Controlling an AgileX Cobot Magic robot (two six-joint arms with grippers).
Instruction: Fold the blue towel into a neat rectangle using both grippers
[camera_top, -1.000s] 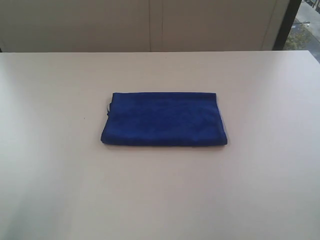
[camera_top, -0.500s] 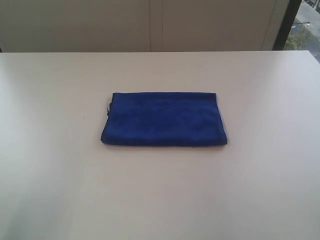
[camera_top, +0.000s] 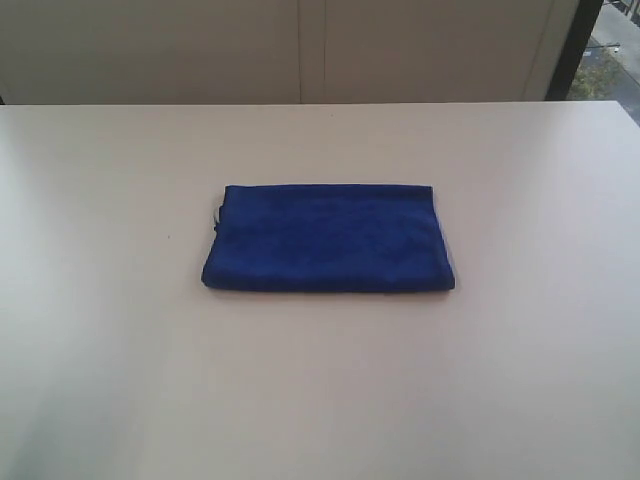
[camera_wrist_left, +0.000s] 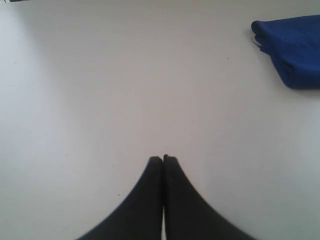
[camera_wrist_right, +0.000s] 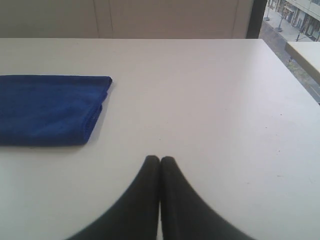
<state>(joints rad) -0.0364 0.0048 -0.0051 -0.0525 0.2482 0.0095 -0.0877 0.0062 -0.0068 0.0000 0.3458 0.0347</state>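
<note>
Towel (camera_top: 328, 238): blue, folded into a flat rectangle, with its long sides running left to right.
Towel position: middle of the table (camera_top: 320, 400), well apart from every table edge.
Towel edges: the near and far edges are straight and roughly parallel, and the corners are slightly rounded. The right wrist view shows stacked layers at the right end, with a rounded fold at the near right corner.
Towel detail: a small dark bit (camera_top: 216, 218) sticks out at the left end, close to the far corner. It is too small to identify.
Left gripper (camera_wrist_left: 163, 158): black fingers pressed together with the tips touching. Nothing is pinched.
Left gripper position: over bare table, well apart from the towel. Its camera sees only the towel's left end.
Right gripper (camera_wrist_right: 160, 159): black fingers pressed together with the tips touching. Nothing is pinched.
Right gripper position: over bare table, apart from the towel. Its camera sees the towel's right end and the far table edge.
Contact: neither gripper touches the towel.
Table surface: pale, matte and plain, with soft shading toward the near left corner.
Background: a light panelled wall (camera_top: 300, 50) stands beyond the far edge. A dark window frame (camera_top: 575, 45) stands at the far right, with a street visible outside.
</note>
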